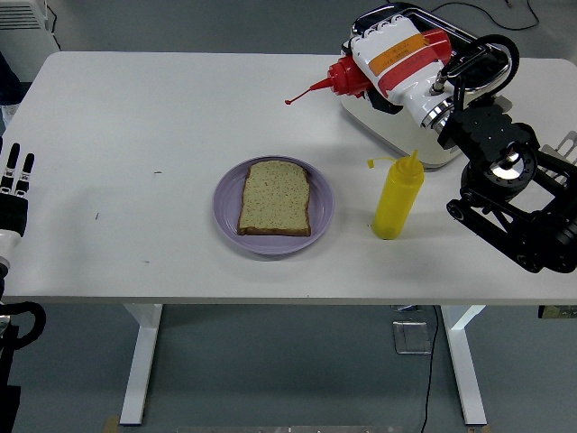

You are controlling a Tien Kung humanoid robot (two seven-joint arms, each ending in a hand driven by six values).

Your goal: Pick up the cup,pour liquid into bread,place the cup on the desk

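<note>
The red squeeze bottle [347, 76] was held in the air above the far right part of the desk [162, 117], tipped onto its side with its thin nozzle pointing left, the tip well short of the bread and farther back than it. The right robot hand [397, 56], white with an orange and red label on its back, was wrapped around the bottle's body, so only the shoulder, nozzle and base of the bottle showed past the hand. Its black arm came in from the right edge and bent over the desk's right side.

Directly behind and below that robot hand stood a cream and chrome toaster [397, 135], partly hidden by it. Just in front of the toaster, a yellow squeeze bottle [398, 196] stood upright on the desk, its cap hanging open to the left of its nozzle. To the left of the yellow bottle, near but apart from it, a purple plate [273, 239] lay on the desk with a slice of bread [275, 198] flat on it.

The left robot hand [15, 185] rested at the picture's left edge, over the desk, its black fingers straight and holding nothing.
</note>
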